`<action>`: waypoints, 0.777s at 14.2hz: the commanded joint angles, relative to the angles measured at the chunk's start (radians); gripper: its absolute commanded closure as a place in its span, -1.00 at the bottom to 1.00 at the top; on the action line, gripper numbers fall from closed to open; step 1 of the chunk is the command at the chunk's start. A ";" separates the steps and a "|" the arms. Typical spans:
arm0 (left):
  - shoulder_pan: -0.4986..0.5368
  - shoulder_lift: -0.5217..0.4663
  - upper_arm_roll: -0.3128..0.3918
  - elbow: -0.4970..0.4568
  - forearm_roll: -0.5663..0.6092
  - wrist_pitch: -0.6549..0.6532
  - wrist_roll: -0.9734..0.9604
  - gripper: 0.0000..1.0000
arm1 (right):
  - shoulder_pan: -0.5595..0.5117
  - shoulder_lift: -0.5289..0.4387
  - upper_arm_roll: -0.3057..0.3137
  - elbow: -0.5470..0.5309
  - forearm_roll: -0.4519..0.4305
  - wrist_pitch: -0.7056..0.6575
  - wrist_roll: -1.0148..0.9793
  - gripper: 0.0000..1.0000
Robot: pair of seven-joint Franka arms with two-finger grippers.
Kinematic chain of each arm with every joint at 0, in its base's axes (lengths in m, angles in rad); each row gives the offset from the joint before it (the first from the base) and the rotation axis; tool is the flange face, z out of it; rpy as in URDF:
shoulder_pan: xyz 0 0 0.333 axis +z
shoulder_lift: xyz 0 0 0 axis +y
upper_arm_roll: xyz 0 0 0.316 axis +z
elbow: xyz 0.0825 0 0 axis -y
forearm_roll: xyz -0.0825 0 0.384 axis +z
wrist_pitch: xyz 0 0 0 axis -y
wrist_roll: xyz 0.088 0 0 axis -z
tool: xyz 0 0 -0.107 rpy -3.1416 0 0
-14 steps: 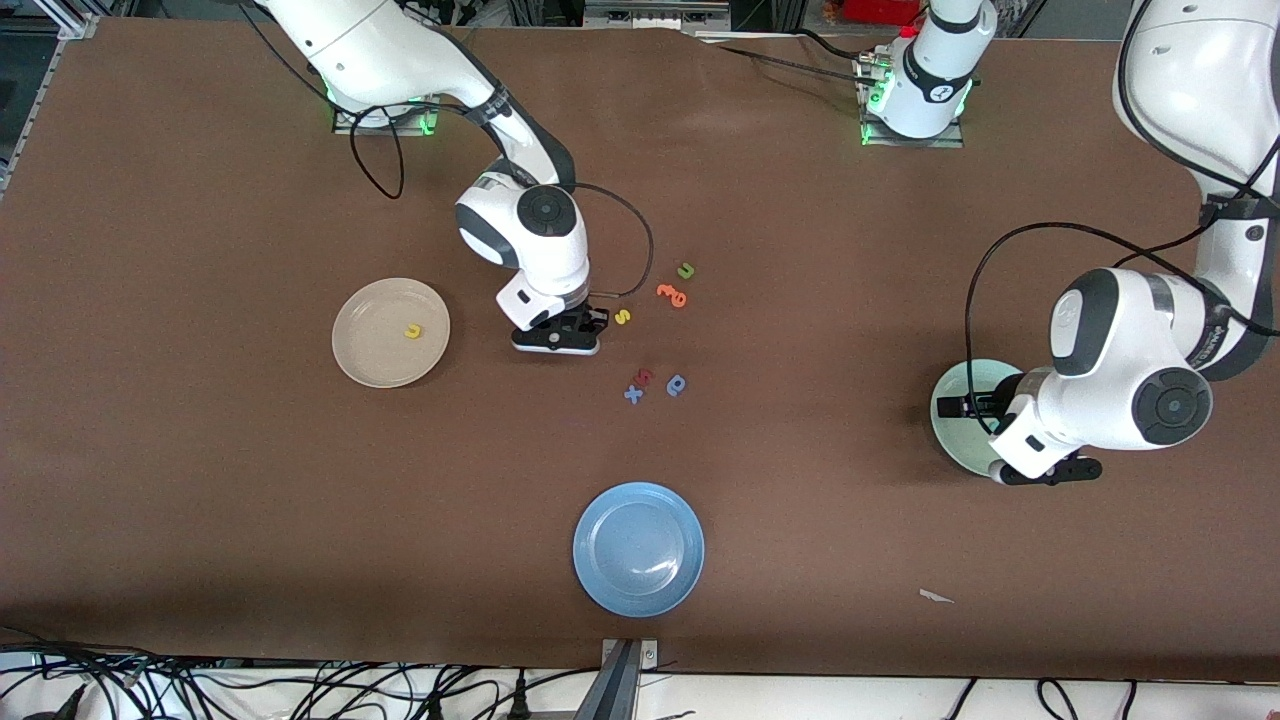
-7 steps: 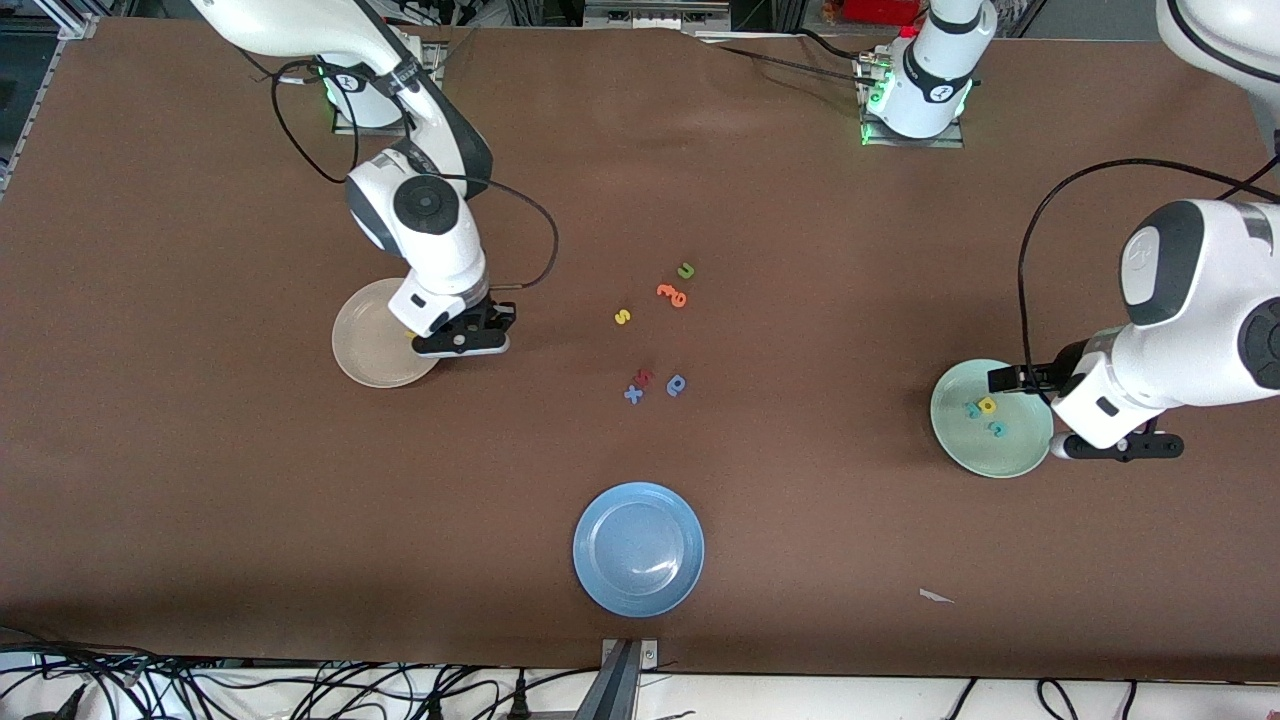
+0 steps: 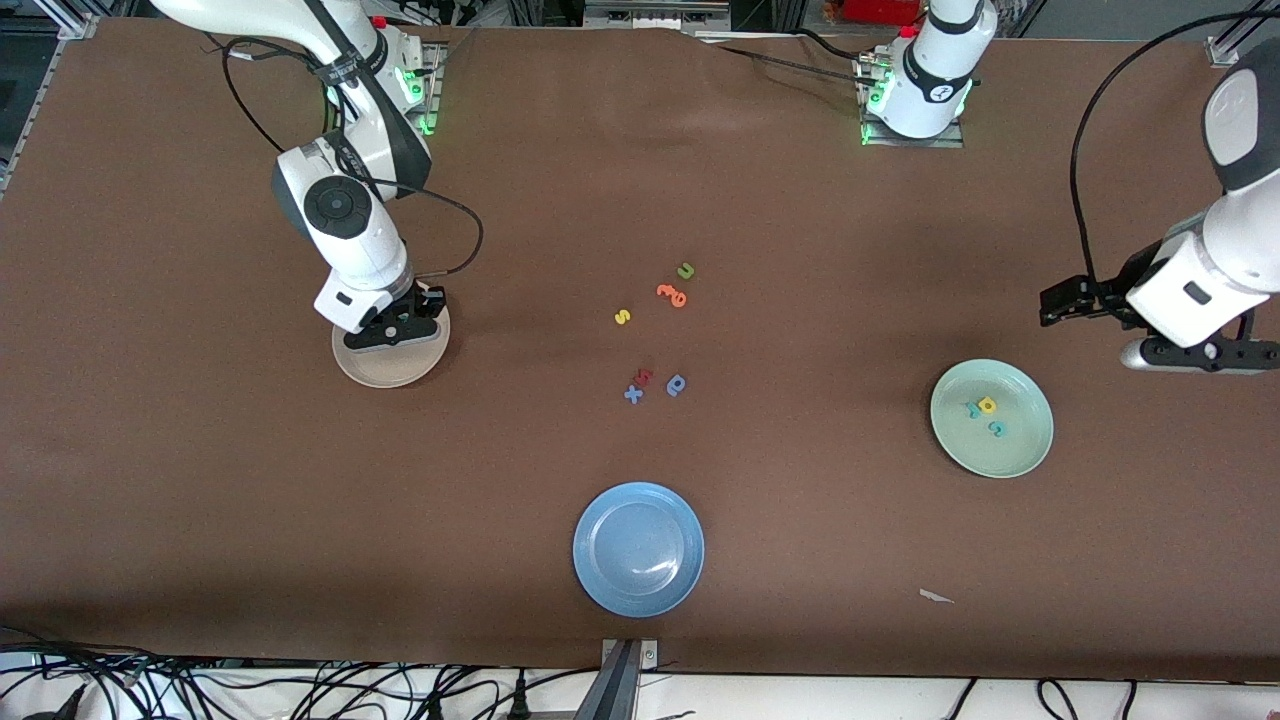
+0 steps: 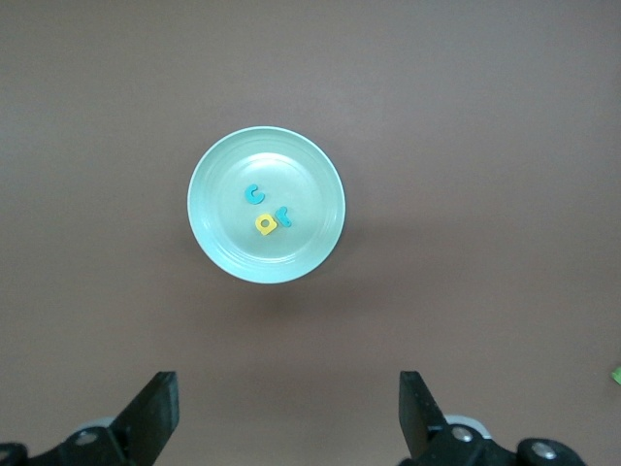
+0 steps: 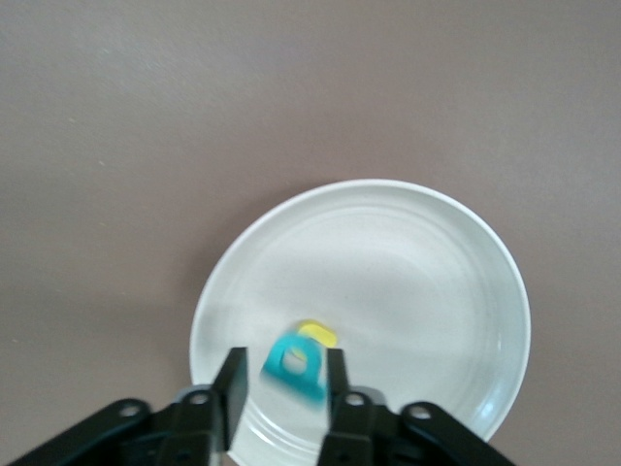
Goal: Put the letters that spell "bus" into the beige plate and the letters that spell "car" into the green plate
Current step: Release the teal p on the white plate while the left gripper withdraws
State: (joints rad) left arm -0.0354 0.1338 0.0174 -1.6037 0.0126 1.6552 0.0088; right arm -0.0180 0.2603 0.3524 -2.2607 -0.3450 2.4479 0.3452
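Teal "b" (image 5: 291,367): sits between the fingers of the right end effector (image 5: 288,364), above the beige plate (image 5: 437,262) and blurred. The end effector is open: fingers are parted slightly wider than the letter, with a gap on one side. Can't tell if the other finger touches it.

Yellow "u" (image 5: 318,333) lies in the beige plate, just beside the "b" in the right wrist view.

In the front view the right end effector (image 3: 395,330) is over the upper edge of the beige plate (image 3: 385,372), mid-height in the frame, toward the right arm's end of the counter (image 3: 200,480).

Yellow "s" (image 3: 622,317) is on the bare counter near frame centre, not in any plate.

Green plate (image 3: 1020,452) is toward the left arm's end, a little below mid-height. It holds the yellow "a" (image 3: 987,405), teal "c" (image 3: 996,429) and teal "r" (image 3: 972,410). In the left wrist view the "a" and "r" touch and the "c" is just beside them.

Left end effector (image 3: 1200,357) hangs over bare counter just above the green plate in the frame, wide open and gripping nothing.

Frame centre also has:
- a green "u" (image 3: 686,270)
- orange letters (image 3: 673,295)
- lower down, a blue "x" (image 3: 633,394), a red letter (image 3: 645,377) and a darker blue letter (image 3: 677,385)

Blue plate (image 3: 638,598) is at bottom centre.
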 commanded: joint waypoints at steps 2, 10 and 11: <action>-0.024 -0.068 0.029 -0.042 -0.040 -0.003 0.028 -1.00 | -0.023 -0.035 0.019 -0.043 0.021 0.023 -0.025 -0.80; -0.015 -0.076 0.024 -0.047 -0.033 -0.008 0.033 -1.00 | -0.002 0.029 0.114 -0.028 0.138 0.150 0.130 -0.70; -0.017 -0.076 0.024 -0.047 -0.033 -0.009 0.030 -1.00 | 0.030 0.052 0.115 -0.010 0.138 0.169 0.194 -0.72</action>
State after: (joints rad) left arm -0.0475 0.0738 0.0305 -1.6304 0.0011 1.6451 0.0113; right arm -0.0168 0.2803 0.4485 -2.2779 -0.2261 2.5641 0.4436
